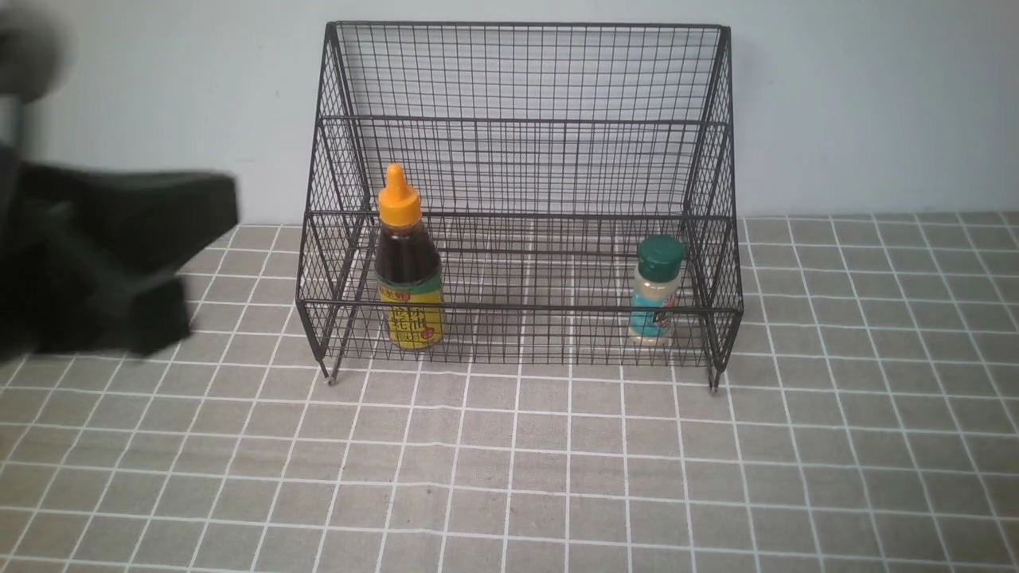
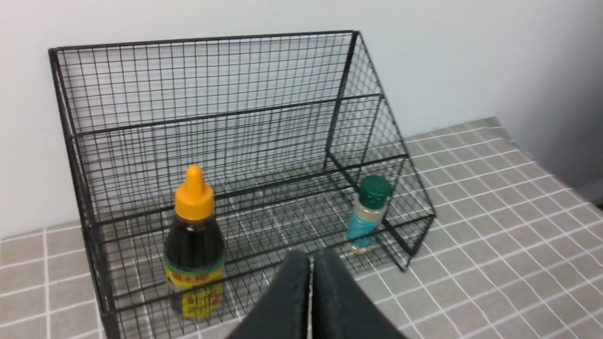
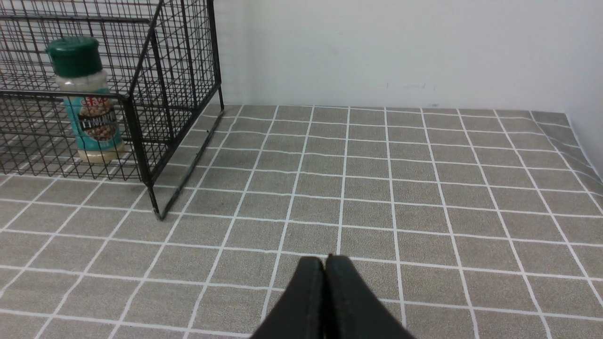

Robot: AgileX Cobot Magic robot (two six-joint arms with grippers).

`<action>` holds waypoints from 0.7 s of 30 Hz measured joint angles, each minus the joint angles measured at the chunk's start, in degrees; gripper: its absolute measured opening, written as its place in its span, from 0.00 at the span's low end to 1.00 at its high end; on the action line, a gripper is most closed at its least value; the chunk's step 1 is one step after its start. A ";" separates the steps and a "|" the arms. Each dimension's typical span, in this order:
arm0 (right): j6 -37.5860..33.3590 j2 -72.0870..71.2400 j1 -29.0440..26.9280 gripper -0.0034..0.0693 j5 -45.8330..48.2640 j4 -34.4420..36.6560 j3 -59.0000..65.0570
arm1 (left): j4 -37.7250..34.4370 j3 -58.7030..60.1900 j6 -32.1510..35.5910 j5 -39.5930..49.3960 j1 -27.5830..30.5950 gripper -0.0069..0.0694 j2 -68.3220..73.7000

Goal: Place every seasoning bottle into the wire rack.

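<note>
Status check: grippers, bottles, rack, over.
Left gripper shut, empty. Right gripper shut, empty. Sauce bottle and shaker upright inside the wire rack. Nothing in the way.

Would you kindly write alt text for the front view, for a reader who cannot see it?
A dark wire rack stands against a pale wall on a grey checked cloth, holding two upright bottles: a dark sauce bottle with an orange cap at its left end and a small green-capped shaker at its right. A blurred black arm intrudes from the left.
</note>
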 joint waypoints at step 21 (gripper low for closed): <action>0.00 0.00 0.00 0.03 0.00 0.00 -0.04 | 5.11 4.78 1.03 -0.66 0.18 0.08 -12.77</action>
